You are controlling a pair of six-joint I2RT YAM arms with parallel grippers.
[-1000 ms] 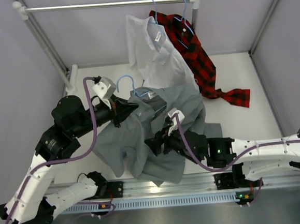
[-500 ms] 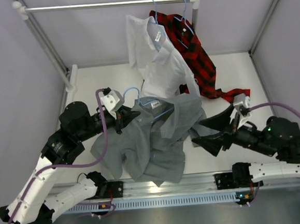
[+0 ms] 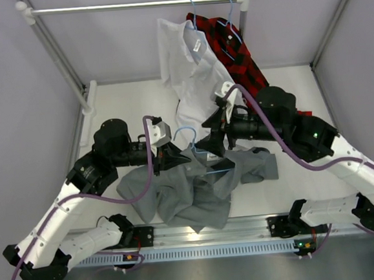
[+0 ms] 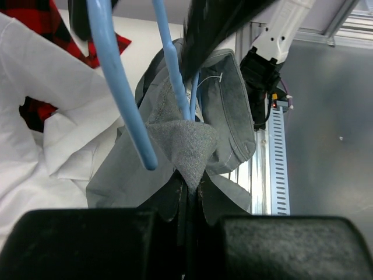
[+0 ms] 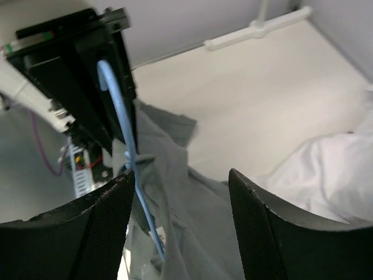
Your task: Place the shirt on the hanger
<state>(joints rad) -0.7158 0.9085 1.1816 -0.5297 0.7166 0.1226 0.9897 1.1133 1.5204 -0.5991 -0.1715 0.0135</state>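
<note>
Left gripper [image 4: 189,189]: closed tight on a fold of the shirt [image 3: 191,191]; possibly the hanger [image 4: 119,87] wire too, view unclear.
Right gripper [image 5: 179,175]: jaws apart, holding nothing, hanger wire beside one finger.
Shirt: heaped on the table [image 3: 300,92] between the arms.
Rack [image 3: 131,5]: white shirt [image 3: 191,75] and plaid shirt [image 3: 236,58] hanging.
Collar tag [image 3: 198,46]: unreadable.
</note>
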